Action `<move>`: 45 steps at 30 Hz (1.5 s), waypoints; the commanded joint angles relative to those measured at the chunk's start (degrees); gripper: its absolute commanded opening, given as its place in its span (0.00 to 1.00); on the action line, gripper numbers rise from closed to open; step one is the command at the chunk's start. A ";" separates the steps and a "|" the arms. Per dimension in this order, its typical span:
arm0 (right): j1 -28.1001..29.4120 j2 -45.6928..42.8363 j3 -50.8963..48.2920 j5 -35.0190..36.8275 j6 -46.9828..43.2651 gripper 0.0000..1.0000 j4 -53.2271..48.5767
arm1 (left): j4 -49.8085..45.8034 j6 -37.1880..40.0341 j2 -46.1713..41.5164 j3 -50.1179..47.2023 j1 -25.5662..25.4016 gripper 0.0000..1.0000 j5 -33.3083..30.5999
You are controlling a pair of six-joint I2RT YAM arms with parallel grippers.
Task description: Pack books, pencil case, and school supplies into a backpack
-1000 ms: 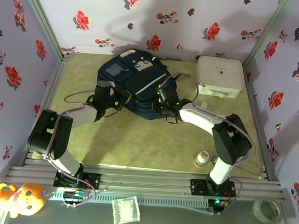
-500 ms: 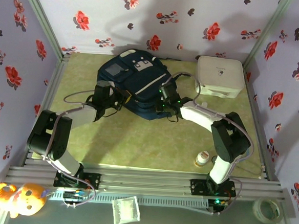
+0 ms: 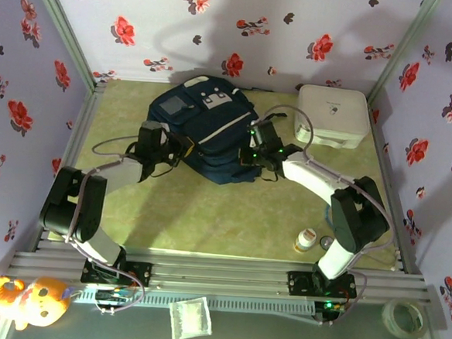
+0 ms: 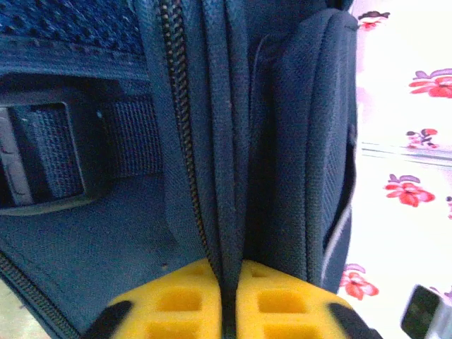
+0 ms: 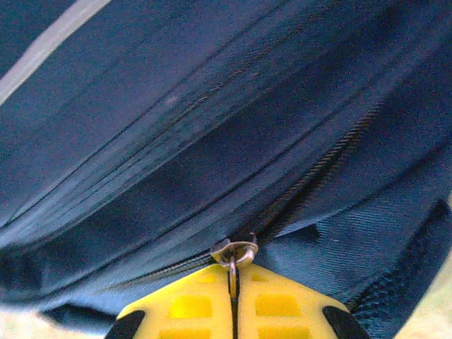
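Left tool (image 4: 227,289) is seen at the bottom centre of its wrist view. Its yellow pads (image 4: 173,300) are drawn almost together on a raised seam of the navy backpack (image 4: 304,141), which runs straight down into the narrow gap between them. A line of zipper teeth (image 4: 180,127) is seen just left of that seam, and a dark webbing strap (image 4: 49,159) is seen at the left edge of the frame.

Right tool (image 5: 233,286) is seen at the bottom centre of its wrist view. It is clamped on a small metal zipper pull (image 5: 234,253), whose ring is seen just above the closed yellow pads. Blue fabric folds are spread across the frame, and a thin white stripe (image 5: 49,39) is seen at the upper left.

In the overhead view, the backpack is laid flat on the green surface (image 3: 207,215), in the upper middle of the frame. It is met by the left tool at its left edge and by the right tool at its right edge. A white rounded box (image 3: 332,113) is placed at the upper right, just beside the backpack. A small bottle (image 3: 306,239) is set at the lower right, well apart from it.
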 commanded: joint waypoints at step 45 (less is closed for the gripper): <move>13.54 11.77 18.70 -10.49 0.84 0.05 2.43 | -4.79 -11.73 -11.81 -7.88 -2.11 0.43 -13.68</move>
